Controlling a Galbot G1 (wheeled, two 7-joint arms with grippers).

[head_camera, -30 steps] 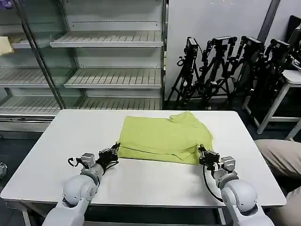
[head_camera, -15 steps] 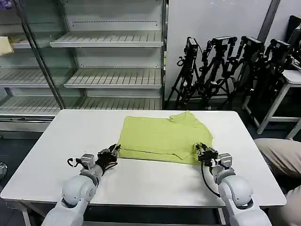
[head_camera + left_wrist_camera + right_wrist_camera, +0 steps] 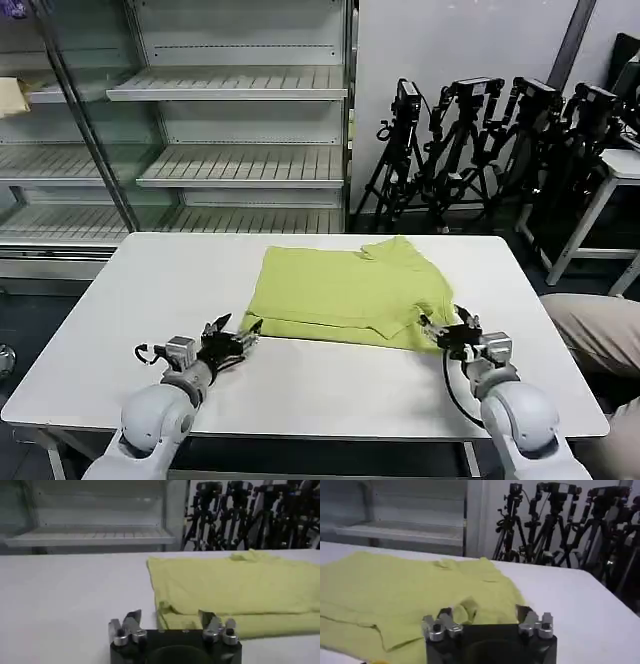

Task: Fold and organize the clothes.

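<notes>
T-shirt [image 3: 345, 295] folded on table [image 3: 130, 300] | both end effectors, left [image 3: 232, 334], right [image 3: 447, 331], open, empty | tripods [image 3: 500, 150] behind

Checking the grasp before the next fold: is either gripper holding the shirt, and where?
Nothing held. Left gripper and right gripper are open beside the T-shirt.

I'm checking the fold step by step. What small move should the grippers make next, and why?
Probably ease both forward to the near hem. The left gripper and right gripper sit open at the folded T-shirt's near corners, gripping no cloth.
</notes>
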